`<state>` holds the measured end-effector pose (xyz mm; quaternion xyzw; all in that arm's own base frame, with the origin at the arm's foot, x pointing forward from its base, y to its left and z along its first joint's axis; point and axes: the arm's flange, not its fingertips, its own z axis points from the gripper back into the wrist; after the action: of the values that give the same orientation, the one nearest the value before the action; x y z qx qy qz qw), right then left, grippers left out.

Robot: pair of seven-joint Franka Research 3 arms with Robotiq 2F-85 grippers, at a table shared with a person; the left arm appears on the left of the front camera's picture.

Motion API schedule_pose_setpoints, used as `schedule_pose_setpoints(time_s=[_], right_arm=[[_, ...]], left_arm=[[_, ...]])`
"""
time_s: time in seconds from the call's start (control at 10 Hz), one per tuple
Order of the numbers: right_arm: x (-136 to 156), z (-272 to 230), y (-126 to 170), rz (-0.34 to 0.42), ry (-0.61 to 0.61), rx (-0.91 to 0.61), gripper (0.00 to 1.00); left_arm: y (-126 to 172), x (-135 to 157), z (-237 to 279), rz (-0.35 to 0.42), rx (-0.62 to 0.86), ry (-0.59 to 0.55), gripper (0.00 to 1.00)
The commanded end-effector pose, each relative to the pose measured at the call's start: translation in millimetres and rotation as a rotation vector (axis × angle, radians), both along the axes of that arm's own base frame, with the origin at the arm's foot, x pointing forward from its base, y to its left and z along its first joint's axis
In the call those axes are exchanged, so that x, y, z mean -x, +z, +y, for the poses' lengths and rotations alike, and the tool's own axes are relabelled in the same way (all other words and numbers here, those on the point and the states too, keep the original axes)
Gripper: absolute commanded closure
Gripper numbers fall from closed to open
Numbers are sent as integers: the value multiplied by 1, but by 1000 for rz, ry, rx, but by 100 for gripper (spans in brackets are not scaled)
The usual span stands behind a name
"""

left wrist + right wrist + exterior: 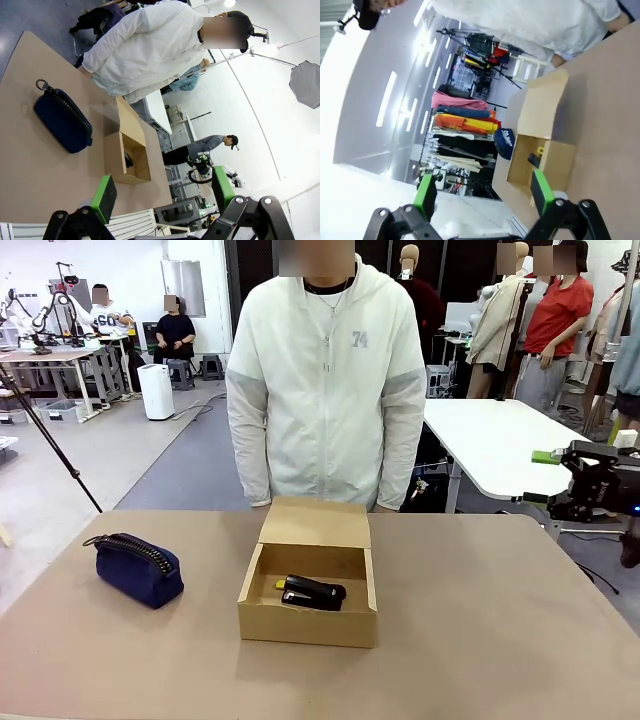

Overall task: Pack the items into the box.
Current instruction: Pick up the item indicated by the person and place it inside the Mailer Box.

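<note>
Box: we see it open, its flap tipped back toward the person.
Stapler: inside the box, with a yellow sliver of the knife beside it.
Pouch: left of the box, well apart, zipper up.
Handling: we judge the pouch soft, light and saggy, so it is best pinched across its middle.
Left claw: open, empty, on the pouch side of the box.
Right claw: open, empty, right of the box.

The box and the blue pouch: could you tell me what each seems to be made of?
The box looks like matte brown cardboard, folded at its flap. The pouch appears to be soft navy fabric, slightly slumped, with a black zipper along its top.
</note>
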<state>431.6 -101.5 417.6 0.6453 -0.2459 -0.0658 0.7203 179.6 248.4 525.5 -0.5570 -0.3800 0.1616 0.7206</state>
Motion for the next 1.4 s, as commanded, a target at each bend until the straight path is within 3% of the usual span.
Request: schedule_pose_setpoints(time_s=[0.0, 1.3], right_arm=[[7, -7, 10, -25, 5, -19, 0], [7, -7, 10, -25, 5, -19, 0]], left_arm=[[2, 0, 0, -30, 4, 0, 0], [2, 0, 0, -30, 4, 0, 0]])
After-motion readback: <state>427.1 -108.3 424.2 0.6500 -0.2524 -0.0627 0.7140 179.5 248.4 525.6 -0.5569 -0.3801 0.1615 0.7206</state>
